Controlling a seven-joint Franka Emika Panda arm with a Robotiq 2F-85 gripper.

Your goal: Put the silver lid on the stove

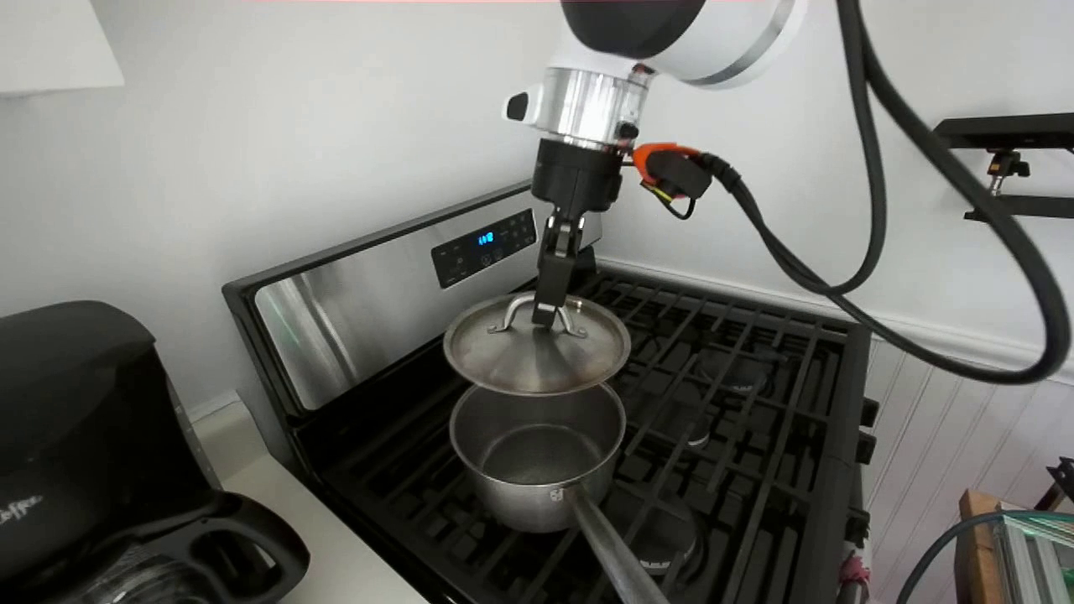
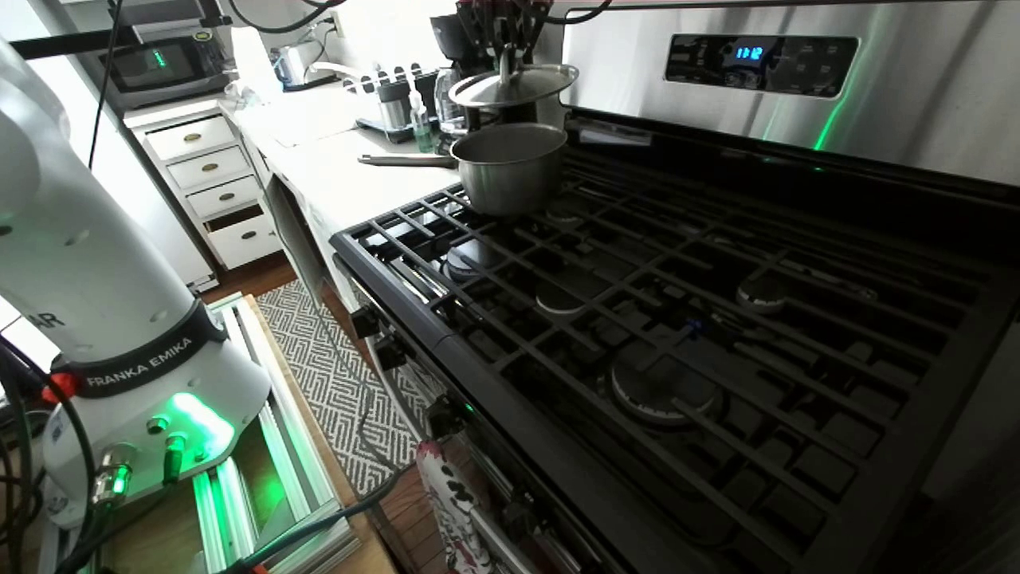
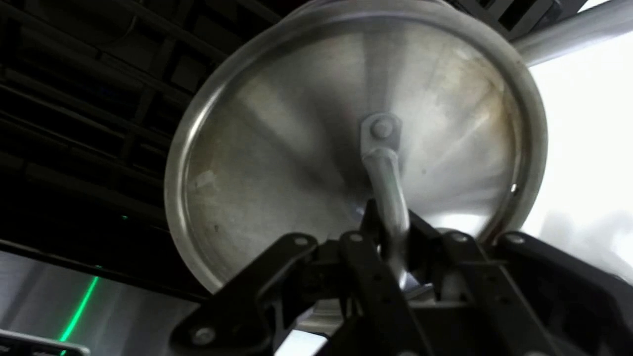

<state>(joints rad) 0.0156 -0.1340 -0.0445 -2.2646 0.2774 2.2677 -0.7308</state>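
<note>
The black fingers of the gripper point down and are clamped on the arched steel handle of the round, shallow-domed silver lid. In the wrist view, the handle passes between the fingers; in an exterior view, the fingers cover its middle section. The lid is suspended, handle side up, above the deep steel saucepan — a gap between the lid and the pan rim is visible in an exterior view. The saucepan stands upright on the black cast-iron grates of the stainless-steel stove, near the end next to the white surface. The long steel pan handle points toward the front edge, which bears the control knobs. The raised steel back panel carries a dark display with lit blue digits. A black plastic coffee maker is located near the stove. A clear bottle containing green liquid stands on the white surface. The white robot arm enters from the top in an exterior view — its orange-and-black cable connector is beside the wrist.
</note>
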